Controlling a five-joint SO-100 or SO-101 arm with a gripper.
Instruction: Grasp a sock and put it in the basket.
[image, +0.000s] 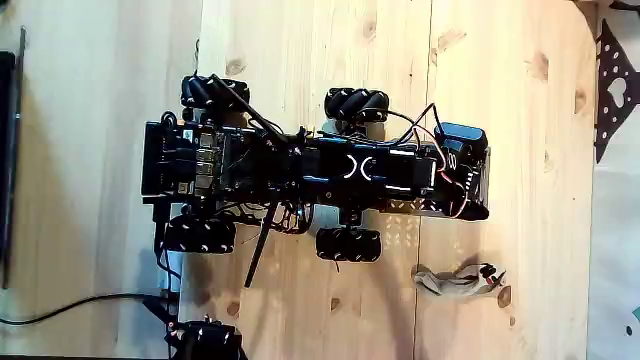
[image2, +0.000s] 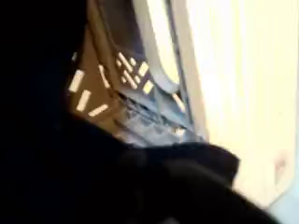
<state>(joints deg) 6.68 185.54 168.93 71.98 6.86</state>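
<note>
Arm folded over the wheeled robot; perforated basket shows in part of the blurred wrist view, close below. Tool spread or pinched? Cannot tell. Pale sock on the bench.

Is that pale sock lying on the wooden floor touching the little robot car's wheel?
Apart. In the fixed view, bare wood shows between the pale sock and the nearest wheel.

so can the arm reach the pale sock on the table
Probably yes: the pale sock lies uncovered on the table, close beside the robot's wheel in the fixed view. The arm is folded over the chassis and would have to swing out.
</note>
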